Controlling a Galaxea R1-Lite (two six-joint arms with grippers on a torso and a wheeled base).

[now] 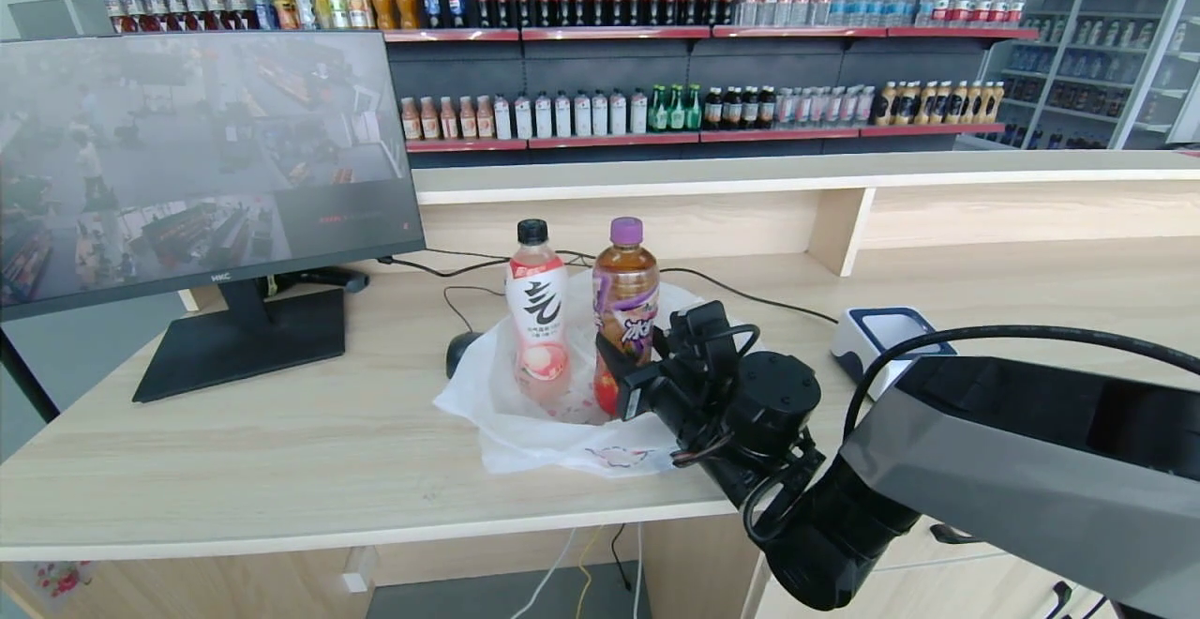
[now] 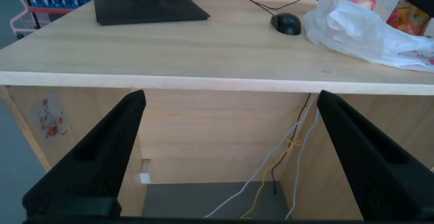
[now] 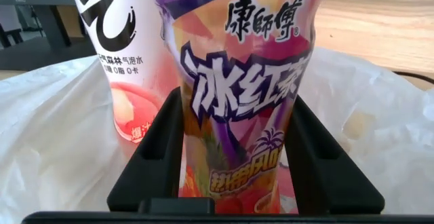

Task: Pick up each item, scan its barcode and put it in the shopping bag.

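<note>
- Head view: the purple-capped bottle (image 1: 625,309) stands upright in the shopping bag (image 1: 511,431), cap up, long axis vertical, just beside the white bottle (image 1: 537,319); the right gripper (image 1: 630,377) is at its lower body.
- Left wrist view: the left gripper (image 2: 227,156) is spread wide and empty, low before the counter (image 2: 169,54).
- Right wrist view: the fingers (image 3: 159,149) clasp the bottle's narrow waist; likely full, heavyish, stiff with a slick label, so the waist is the best hold.

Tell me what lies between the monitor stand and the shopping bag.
A black mouse, right beside the shopping bag; from there to the monitor stand the counter is bare. Head view shows it.
</note>
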